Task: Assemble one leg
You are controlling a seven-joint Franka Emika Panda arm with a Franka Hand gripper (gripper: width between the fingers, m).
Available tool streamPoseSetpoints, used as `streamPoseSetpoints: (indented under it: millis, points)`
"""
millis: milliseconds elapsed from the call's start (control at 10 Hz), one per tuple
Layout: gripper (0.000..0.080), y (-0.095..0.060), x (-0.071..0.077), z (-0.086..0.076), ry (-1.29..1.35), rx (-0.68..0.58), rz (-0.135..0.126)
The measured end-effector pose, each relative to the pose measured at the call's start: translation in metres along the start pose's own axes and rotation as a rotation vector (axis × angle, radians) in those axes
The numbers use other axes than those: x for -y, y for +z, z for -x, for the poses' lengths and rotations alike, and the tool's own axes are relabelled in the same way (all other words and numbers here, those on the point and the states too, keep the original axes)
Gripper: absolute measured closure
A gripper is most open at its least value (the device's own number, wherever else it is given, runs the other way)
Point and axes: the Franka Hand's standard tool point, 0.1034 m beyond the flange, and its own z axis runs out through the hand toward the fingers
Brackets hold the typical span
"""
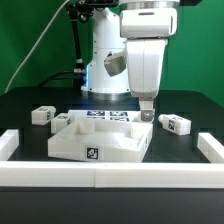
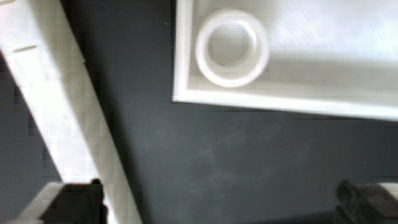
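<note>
Three small white legs with black-and-white tags lie on the black table: one (image 1: 42, 115) at the exterior view's left, one (image 1: 66, 120) beside it, and one (image 1: 176, 123) at the right. The large white square tray-like piece (image 1: 100, 145) sits in the middle. My gripper (image 1: 147, 116) hangs above the table by this piece's front right corner, just left of the right leg. In the wrist view the gripper (image 2: 217, 202) is open and empty over bare black table. Its dark fingertips (image 2: 71, 202) show at both lower corners. The tray-like piece's corner with a round socket (image 2: 231, 50) lies ahead.
The marker board (image 1: 108, 117) lies behind the tray-like piece. A white raised border (image 1: 110, 176) runs along the table's front and sides. A long white strip (image 2: 63, 120) crosses the wrist view close to one fingertip; I cannot tell what it is.
</note>
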Motion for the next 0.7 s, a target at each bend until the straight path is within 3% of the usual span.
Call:
streamPoseSetpoints:
  millis: [100, 200, 300, 700]
  points:
    - [0.0150, -0.001, 0.005, 0.012, 0.020, -0.009, 0.057]
    - [0.0150, -0.001, 0.014, 0.029, 0.065, -0.030, 0.136]
    - [0.0150, 0.002, 0.022, 0.033, 0.076, -0.026, 0.121]
    - [0.0150, 0.002, 0.021, 0.034, 0.077, -0.025, 0.127]
